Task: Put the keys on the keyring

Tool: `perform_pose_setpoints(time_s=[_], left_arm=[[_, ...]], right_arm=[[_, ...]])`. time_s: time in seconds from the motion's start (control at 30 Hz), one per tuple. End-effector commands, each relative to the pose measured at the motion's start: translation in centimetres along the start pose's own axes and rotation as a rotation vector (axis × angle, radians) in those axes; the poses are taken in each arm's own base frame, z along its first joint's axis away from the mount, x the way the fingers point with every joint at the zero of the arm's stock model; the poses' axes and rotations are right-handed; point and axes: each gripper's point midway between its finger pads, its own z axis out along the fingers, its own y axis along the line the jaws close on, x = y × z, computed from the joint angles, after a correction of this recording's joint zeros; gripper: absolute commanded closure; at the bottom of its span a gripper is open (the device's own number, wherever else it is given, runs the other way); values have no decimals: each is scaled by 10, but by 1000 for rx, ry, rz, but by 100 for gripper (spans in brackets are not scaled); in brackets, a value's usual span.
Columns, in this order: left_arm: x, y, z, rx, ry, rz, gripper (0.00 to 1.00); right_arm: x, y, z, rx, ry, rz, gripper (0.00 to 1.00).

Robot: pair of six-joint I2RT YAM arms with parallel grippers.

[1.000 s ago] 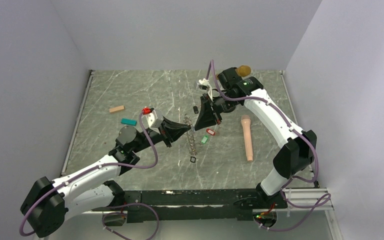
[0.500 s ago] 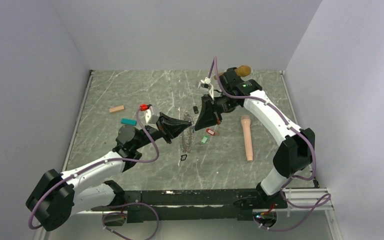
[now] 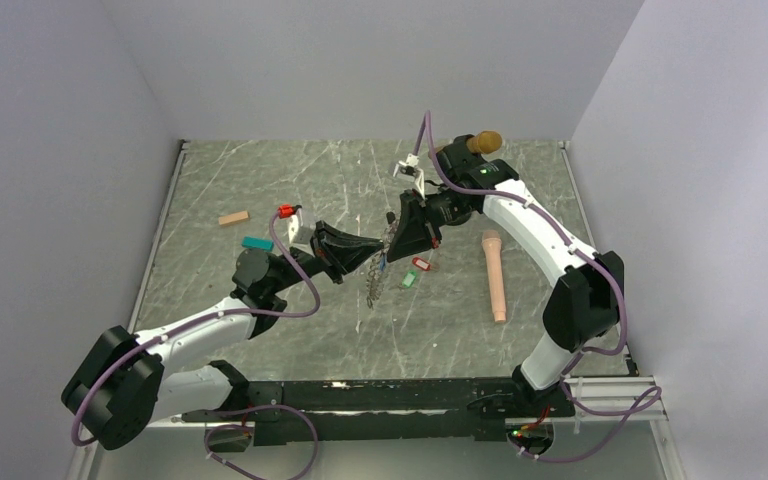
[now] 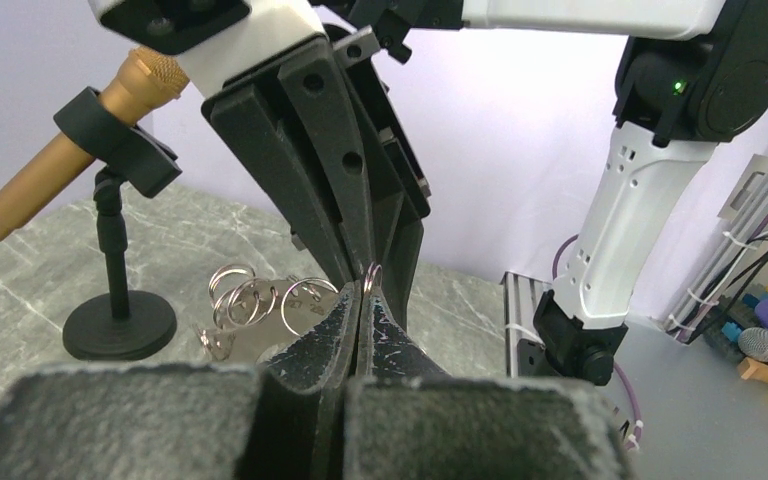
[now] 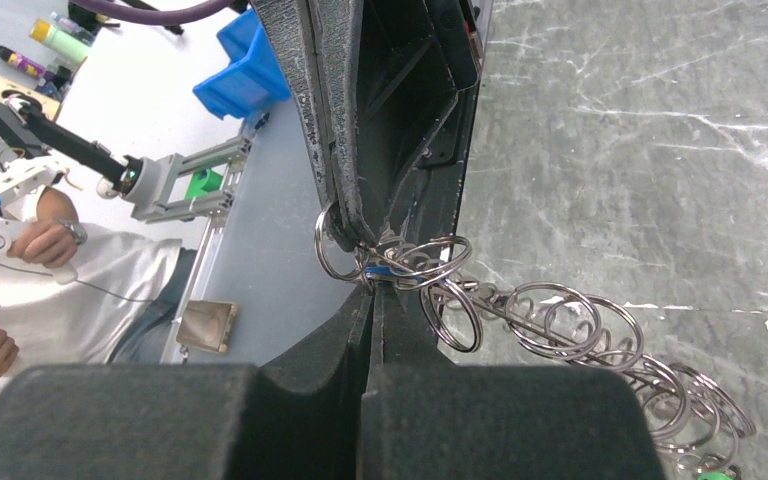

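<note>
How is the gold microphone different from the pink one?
The gold microphone sits tilted in a black stand, up off the table; the pink microphone lies flat on it. The gold microphone is at the table's far edge; the pink microphone is nearer the arms' bases. Both are long, slim microphones.

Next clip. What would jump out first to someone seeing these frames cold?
The two grippers meeting tip to tip over the middle of the table: the left gripper and right gripper are both shut on the keyring, whose linked metal rings trail down from them. Then the red-tagged key and green-tagged key lying loose just right of it, and the gold microphone at the far edge.
</note>
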Motion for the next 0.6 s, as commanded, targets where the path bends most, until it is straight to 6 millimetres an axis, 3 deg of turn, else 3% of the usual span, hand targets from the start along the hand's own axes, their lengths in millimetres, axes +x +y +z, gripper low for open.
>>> perform_pose_setpoints(time_s=[0.0, 0.33, 0.57], left_arm=[[-45, -17, 5, 70, -158, 45, 100], [-47, -23, 9, 154, -211, -28, 100], [-44, -19, 2, 137, -143, 23, 100]], right_arm=[[-10, 8, -1, 9, -1, -88, 91], [-16, 13, -1, -7, -12, -95, 92], [-17, 16, -28, 115, -7, -174, 75]])
